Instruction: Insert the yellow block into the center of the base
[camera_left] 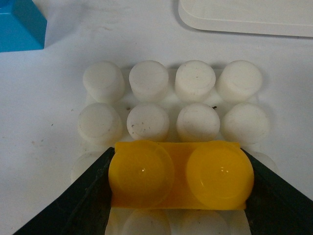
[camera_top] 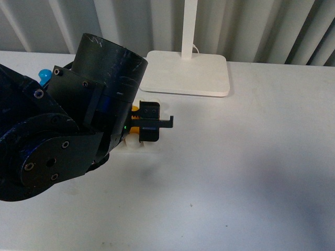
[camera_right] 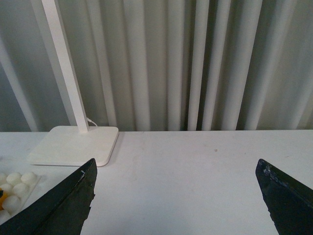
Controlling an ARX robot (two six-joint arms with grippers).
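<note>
Gripping yellow block (camera_left: pixel 181 175) over base (camera_left: pixel 195 81), left pincer (camera_left: pixel 181 196); blue brick (camera_left: pixel 19 27) nearby.

Front view: left arm (camera_top: pixel 63 130) covers most of base (camera_top: pixel 149 149); only a white sliver shows past the gripper. Block (camera_top: pixel 135 116) mostly hidden, a bit of yellow between black parts. Blue brick (camera_top: pixel 45 76) nearly all behind the arm. Lamp (camera_top: pixel 189 26) pole cut by top edge.

Left wrist view: block (camera_left: pixel 181 174) hides the base's (camera_left: pixel 171 105) third stud row; nearest row cut by the edge. Blue brick (camera_left: pixel 19 27) cropped at corner.

Right wrist view: base (camera_right: pixel 14 186) cropped by the edge, fingers (camera_right: pixel 63 205) cut off too.
</note>
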